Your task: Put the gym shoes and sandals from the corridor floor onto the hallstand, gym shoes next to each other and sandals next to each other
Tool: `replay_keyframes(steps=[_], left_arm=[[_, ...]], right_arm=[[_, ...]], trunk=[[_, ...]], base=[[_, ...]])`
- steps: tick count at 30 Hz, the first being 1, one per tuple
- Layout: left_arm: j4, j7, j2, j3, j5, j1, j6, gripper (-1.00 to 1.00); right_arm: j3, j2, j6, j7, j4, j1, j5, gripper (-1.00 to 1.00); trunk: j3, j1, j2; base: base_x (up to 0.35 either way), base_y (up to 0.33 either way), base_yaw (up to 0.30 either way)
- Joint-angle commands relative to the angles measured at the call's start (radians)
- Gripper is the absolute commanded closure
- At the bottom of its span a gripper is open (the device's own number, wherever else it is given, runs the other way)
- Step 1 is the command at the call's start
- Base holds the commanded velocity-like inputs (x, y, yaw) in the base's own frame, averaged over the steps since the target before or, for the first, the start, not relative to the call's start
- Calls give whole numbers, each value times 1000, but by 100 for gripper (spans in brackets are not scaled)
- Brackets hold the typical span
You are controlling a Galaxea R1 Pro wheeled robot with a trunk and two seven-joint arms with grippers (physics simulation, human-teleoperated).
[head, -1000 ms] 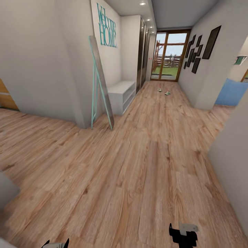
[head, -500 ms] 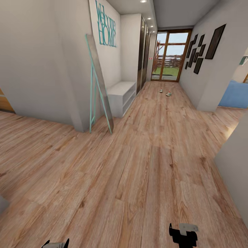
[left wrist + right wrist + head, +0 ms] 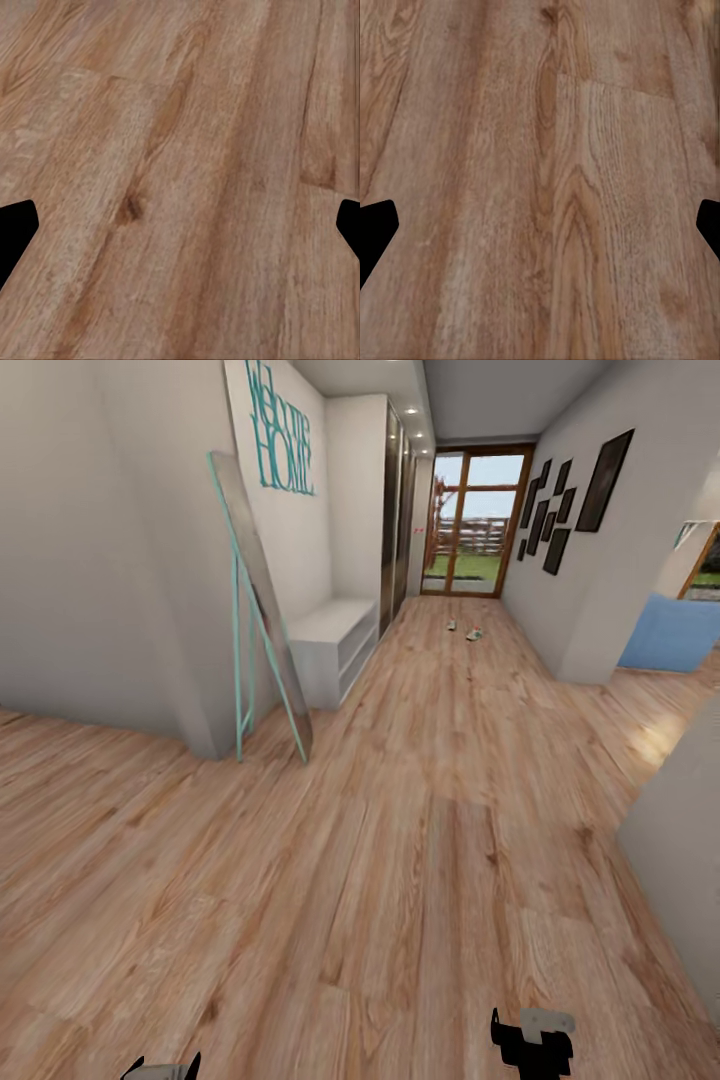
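Note:
Far down the corridor floor (image 3: 430,780), two small pale shoes lie close together near the glass door: one (image 3: 452,625) and another with a green tint (image 3: 474,634). They are too small to tell more. The sandals are out of view. My left gripper (image 3: 160,1068) and right gripper (image 3: 530,1045) sit low at the near edge of the head view, far from the shoes. Both are open over bare planks, the left gripper (image 3: 180,225) and the right gripper (image 3: 540,225) with dark fingertips wide apart and nothing between them.
A plain low grey two-shelf hallstand (image 3: 325,635) stands against the left wall below teal "Welcome Home" lettering. A teal-framed mirror (image 3: 262,610) leans at the wall corner. A grey wall (image 3: 675,850) juts in near right. Picture frames hang on the right wall (image 3: 570,490).
The whole picture has shifted: the camera has moved forward and turned slightly, so mirror, hallstand and shoes sit further left. The grippers keep their places in the view.

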Motion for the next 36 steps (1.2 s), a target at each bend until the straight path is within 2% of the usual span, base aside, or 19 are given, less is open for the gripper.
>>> replay_keyframes(steps=[1,8,25,36], left_arm=[[1,-10,0,4,9,0,-1,-100],[1,-10,0,4,9,0,-1,-100],[1,-10,0,4,9,0,-1,-100],[1,-10,0,4,9,0,-1,-100]], right_arm=[[-7,0,-2,-4,1,-1,11,-100],[-7,0,-3,-4,0,0,11,-100],[-7,0,-2,-4,0,1,9,-100],[-7,-1,-2,-4,0,1,10,-100]], trunk=[[-1,0,0],[-1,0,0],[-1,0,0],[-1,0,0]], base=[[339,0,-268],[339,0,-201],[339,0,-39],[339,0,-242]])
